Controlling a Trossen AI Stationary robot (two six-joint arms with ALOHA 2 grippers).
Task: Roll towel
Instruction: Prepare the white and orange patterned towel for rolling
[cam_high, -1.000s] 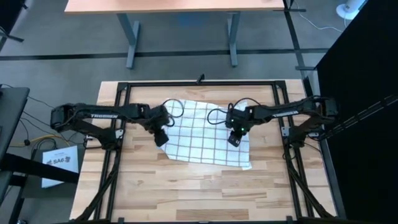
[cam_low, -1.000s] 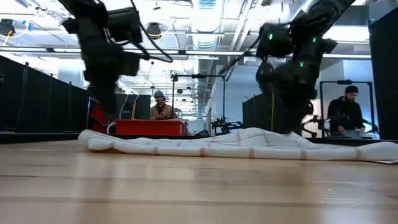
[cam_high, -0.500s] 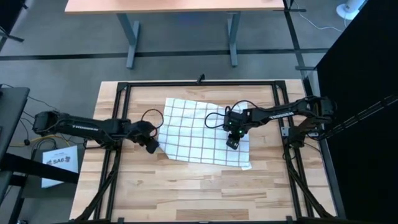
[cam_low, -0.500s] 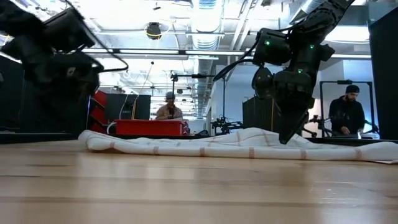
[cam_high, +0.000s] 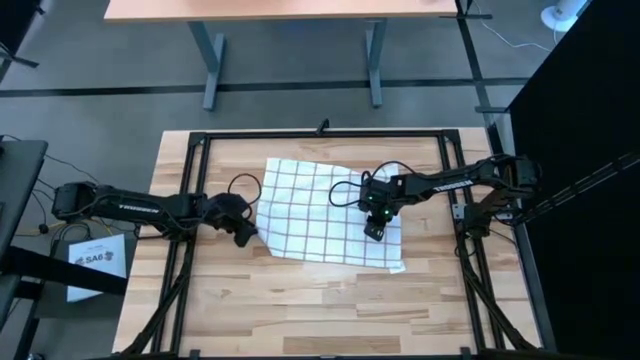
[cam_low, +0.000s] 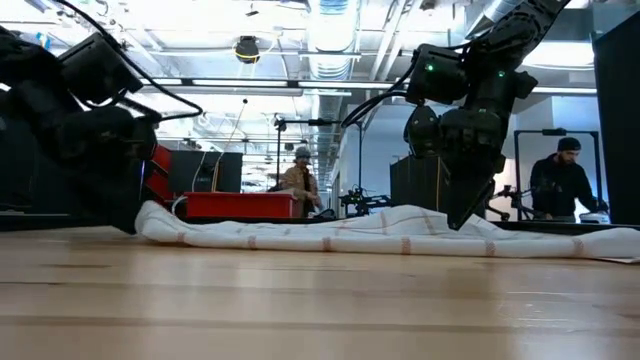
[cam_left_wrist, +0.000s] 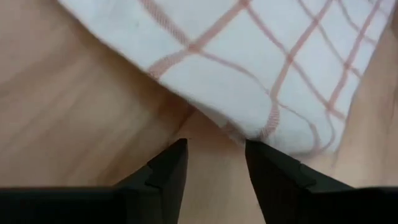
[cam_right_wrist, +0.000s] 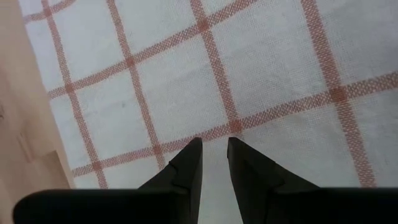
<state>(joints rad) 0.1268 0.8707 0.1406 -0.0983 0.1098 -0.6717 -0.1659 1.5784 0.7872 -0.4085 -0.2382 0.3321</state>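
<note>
High view: towel (cam_high: 325, 210) lying spread flat mid-table, toward the far edge | left gripper (cam_high: 245, 233) sitting low at its left corner — fingers parted | right gripper (cam_high: 373, 229) pressing down near its right edge — fingers slightly apart, gripping nothing.

Bare wooden table (cam_high: 300, 310) lies open on the near side of the towel (cam_high: 320, 205), free for my jaws to pass. My left gripper (cam_left_wrist: 214, 152), fingers parted, sits at the towel's left corner; my right gripper (cam_right_wrist: 213, 146) presses down on its right part.
</note>
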